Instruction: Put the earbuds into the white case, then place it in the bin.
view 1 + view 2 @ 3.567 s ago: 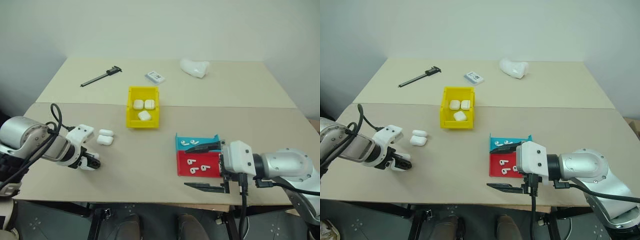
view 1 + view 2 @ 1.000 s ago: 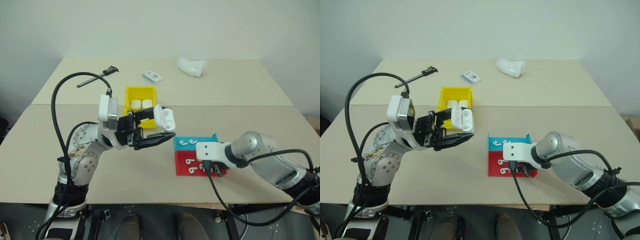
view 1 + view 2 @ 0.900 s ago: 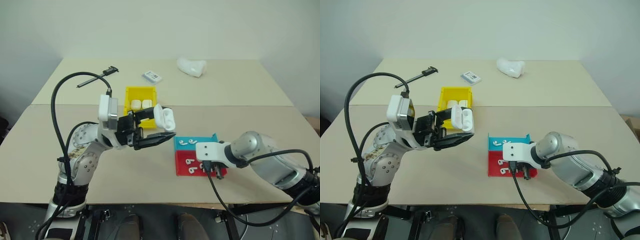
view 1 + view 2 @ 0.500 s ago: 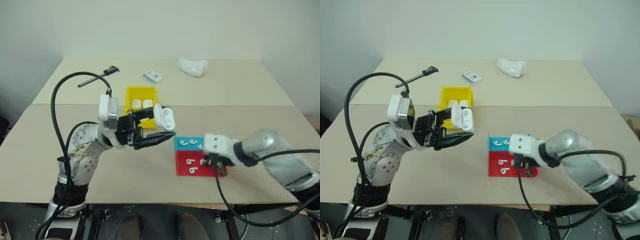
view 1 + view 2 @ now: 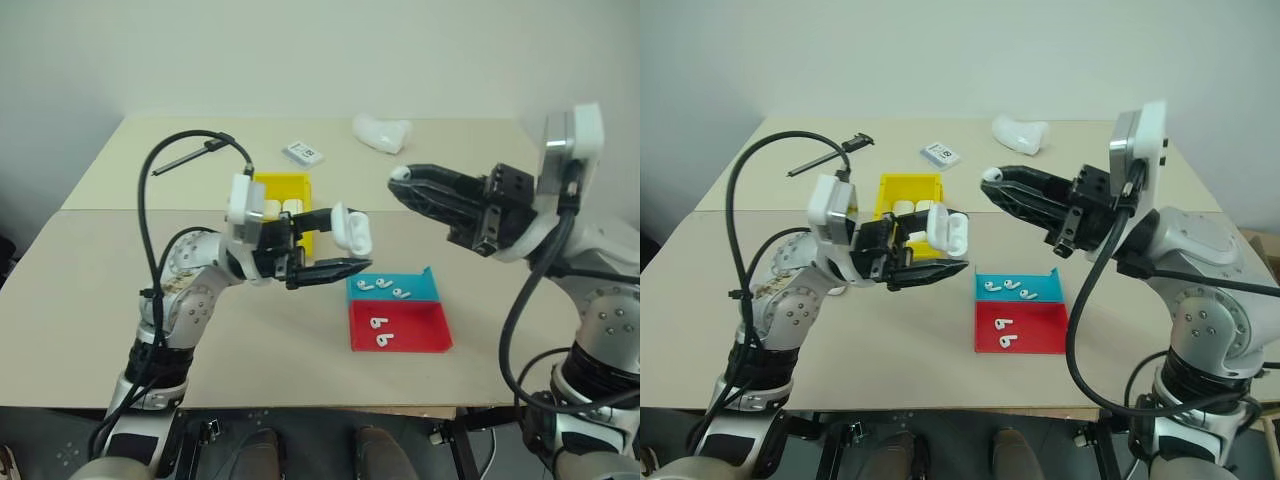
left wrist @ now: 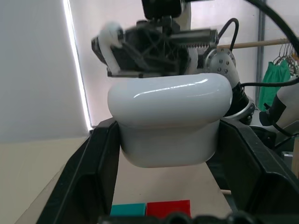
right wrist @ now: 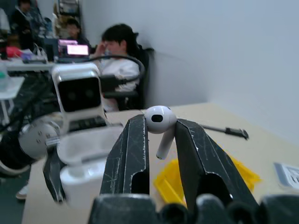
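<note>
My left gripper is shut on the white case, held above the table with its lid flipped open. The case sits wedged between both black fingers. My right gripper is raised and points toward the case from the right, a short gap away. It is shut on one earbud, pinched at the fingertips with the bud's head up. More earbuds lie in the teal tray and two earbuds in the red tray. The yellow bin stands behind the left gripper with white cases inside.
The teal tray lies directly behind the red tray below the grippers. At the back of the table are a caliper, a small card and a lumpy white object. A person sits at a desk beyond.
My right gripper rose from the red tray with an earbud and swung round to point at the case. The left gripper shifted slightly right with the open case.
</note>
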{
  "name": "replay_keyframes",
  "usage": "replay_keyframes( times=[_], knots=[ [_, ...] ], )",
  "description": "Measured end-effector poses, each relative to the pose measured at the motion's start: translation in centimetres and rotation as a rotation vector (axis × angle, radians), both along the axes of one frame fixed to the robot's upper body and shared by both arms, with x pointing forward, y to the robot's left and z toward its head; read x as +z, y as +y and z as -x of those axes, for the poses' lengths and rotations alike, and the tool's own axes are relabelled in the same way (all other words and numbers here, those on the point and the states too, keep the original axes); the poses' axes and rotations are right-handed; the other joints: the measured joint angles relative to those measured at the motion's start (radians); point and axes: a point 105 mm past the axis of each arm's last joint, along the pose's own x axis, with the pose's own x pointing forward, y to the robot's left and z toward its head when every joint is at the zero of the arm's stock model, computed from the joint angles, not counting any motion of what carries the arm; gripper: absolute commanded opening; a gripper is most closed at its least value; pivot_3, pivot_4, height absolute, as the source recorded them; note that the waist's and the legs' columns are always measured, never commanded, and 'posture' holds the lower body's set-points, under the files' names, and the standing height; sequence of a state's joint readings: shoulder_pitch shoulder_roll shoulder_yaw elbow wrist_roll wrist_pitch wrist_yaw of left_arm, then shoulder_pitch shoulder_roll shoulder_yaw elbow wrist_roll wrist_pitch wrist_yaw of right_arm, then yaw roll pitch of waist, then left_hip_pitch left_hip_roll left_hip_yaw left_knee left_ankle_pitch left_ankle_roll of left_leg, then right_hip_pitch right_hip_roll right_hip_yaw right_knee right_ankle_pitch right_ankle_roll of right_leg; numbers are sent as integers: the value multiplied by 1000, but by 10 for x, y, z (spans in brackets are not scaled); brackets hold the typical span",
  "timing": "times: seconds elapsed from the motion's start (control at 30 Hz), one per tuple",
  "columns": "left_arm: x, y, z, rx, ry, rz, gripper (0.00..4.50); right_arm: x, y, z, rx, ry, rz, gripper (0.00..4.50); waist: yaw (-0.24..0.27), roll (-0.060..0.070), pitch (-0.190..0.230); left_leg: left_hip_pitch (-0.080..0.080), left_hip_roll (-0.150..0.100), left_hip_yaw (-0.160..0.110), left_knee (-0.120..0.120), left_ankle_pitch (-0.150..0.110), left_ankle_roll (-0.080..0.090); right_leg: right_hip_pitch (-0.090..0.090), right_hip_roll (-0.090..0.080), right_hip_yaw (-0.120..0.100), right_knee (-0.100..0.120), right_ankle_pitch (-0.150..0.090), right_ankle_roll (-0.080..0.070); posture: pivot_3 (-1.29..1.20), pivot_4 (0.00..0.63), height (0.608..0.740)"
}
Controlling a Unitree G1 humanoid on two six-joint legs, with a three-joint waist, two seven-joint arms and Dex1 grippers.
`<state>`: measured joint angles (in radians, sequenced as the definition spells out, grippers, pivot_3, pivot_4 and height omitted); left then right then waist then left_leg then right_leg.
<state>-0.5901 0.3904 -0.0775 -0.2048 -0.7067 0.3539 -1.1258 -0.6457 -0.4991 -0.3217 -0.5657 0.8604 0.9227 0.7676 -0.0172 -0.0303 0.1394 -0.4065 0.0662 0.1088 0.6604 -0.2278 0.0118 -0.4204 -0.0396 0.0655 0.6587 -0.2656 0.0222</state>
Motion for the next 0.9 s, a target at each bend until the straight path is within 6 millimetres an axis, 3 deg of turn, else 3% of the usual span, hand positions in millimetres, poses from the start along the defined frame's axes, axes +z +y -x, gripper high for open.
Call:
replay_keyframes(
  times=[0.33,0.63,0.9],
  knots=[
    [0,1,-1,3,-1,-10,2808,-23,16,0,58,107,49,616,1,0,0,0,0,0,0,0,0,0,0,0,0,0,0,0,150,740],
    [-1,2,-2,6,0,-17,2808,-27,17,0,46,95,71,616,0,0,0,0,0,0,0,0,0,0,0,0,-1,0,0,0,150,740],
    [-4,2,-2,1,0,-24,2808,-30,13,-2,15,80,96,3334,0,0,0,-1,0,0,0,0,0,0,0,0,-1,0,0,0,150,740]
  ],
)
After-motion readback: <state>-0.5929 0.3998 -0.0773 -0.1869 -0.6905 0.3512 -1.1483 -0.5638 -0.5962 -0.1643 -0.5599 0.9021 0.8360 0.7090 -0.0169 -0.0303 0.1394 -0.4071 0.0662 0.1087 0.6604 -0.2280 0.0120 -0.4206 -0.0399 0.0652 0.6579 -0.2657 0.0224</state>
